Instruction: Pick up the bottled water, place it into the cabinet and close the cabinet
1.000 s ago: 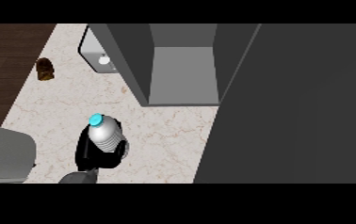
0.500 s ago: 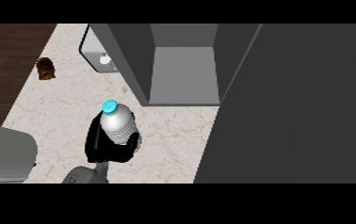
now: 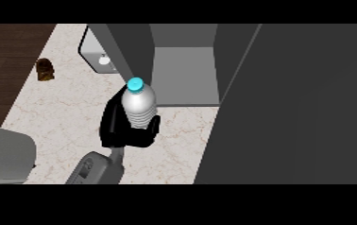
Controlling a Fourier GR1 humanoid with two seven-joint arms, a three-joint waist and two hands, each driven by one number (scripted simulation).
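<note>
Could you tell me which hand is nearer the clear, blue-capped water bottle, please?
Left. The left hand is curled round the clear, blue-capped water bottle; the right hand shows nowhere in view.

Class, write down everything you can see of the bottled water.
The bottled water is clear, greyish plastic with a ribbed lower body and a turquoise cap. It stands nearly upright, its lower part wrapped by the black left hand, close to the left wall of the open grey cabinet.

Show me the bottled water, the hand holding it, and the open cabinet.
bottled water [image 3: 140, 107], head view, on its clear ribbed body.
left hand [image 3: 111, 125], head view, on the black palm left of the bottle.
cabinet [image 3: 185, 77], head view, on its bare inner shelf.
</note>
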